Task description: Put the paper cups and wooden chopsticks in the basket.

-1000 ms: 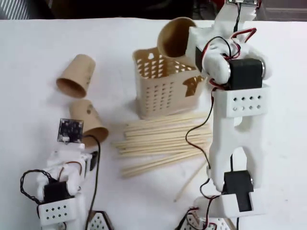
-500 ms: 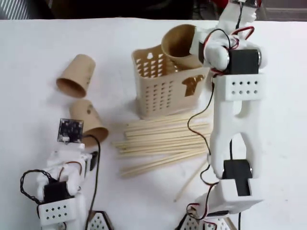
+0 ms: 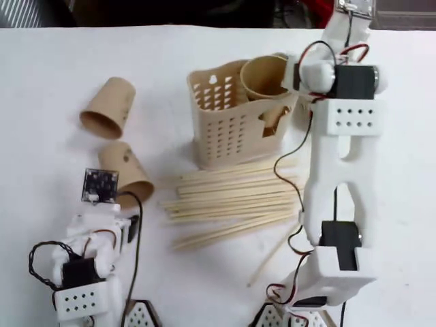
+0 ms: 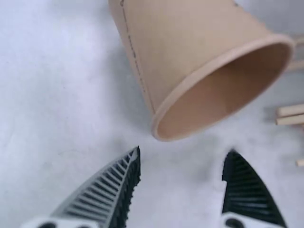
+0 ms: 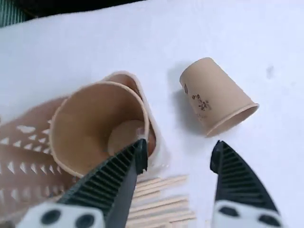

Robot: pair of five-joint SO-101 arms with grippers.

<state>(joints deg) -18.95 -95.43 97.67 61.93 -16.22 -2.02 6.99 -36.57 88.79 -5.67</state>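
Right wrist view: the right fingers (image 5: 135,154) stand wide apart, holding nothing; just past one tip a tan paper cup (image 5: 95,123) sits mouth-up inside the perforated basket (image 5: 19,142). Equally spread and empty, the left fingers (image 4: 133,161) face a second cup (image 4: 190,61) lying on its side just ahead, bare bench (image 4: 47,95) between them. The wooden chopsticks (image 3: 231,201) lie heaped beside the basket.

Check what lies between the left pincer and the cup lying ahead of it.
Bare white table, in the left wrist view; the open left pincer faces the cup mouth.
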